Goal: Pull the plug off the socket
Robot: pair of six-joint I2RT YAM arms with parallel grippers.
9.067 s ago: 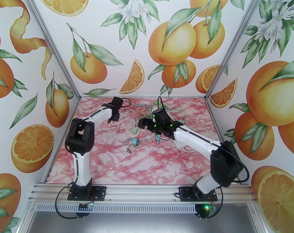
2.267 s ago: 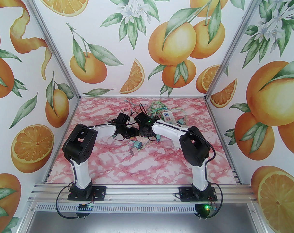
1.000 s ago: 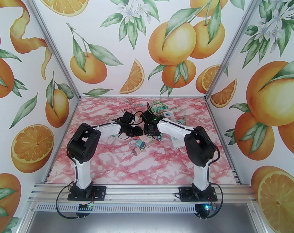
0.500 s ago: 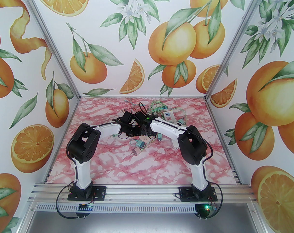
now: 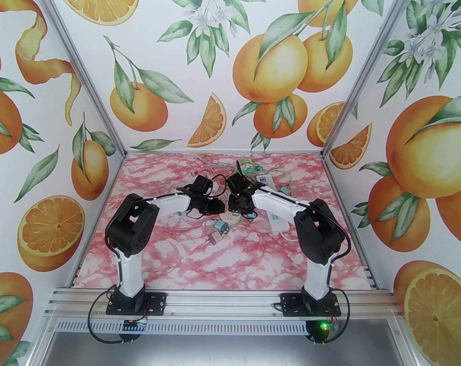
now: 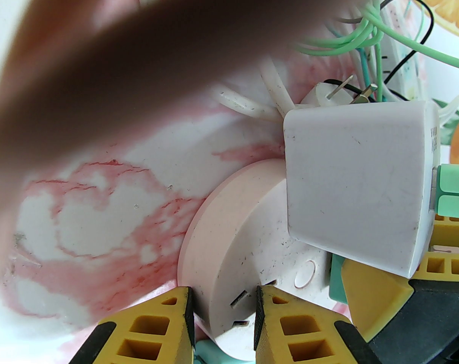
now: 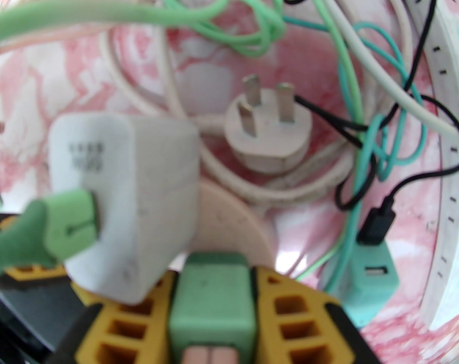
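I see my left end effector (image 6: 222, 298) clenched on the socket (image 6: 229, 226) rim and my right end effector (image 7: 214, 276) grasping the green plug (image 7: 210, 302) against that socket.

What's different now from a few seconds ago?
The left hand swung in, came down and closed on the rim of the round socket. The right hand dropped and closed on the green plug. The white power strip lies about where it was.

Dark blurred band (image 6: 112, 59) hides left wrist view's upper left, unidentifiable. White charger (image 7: 138, 203) blurred, label unreadable. Round socket (image 5: 226, 217) mostly covered.
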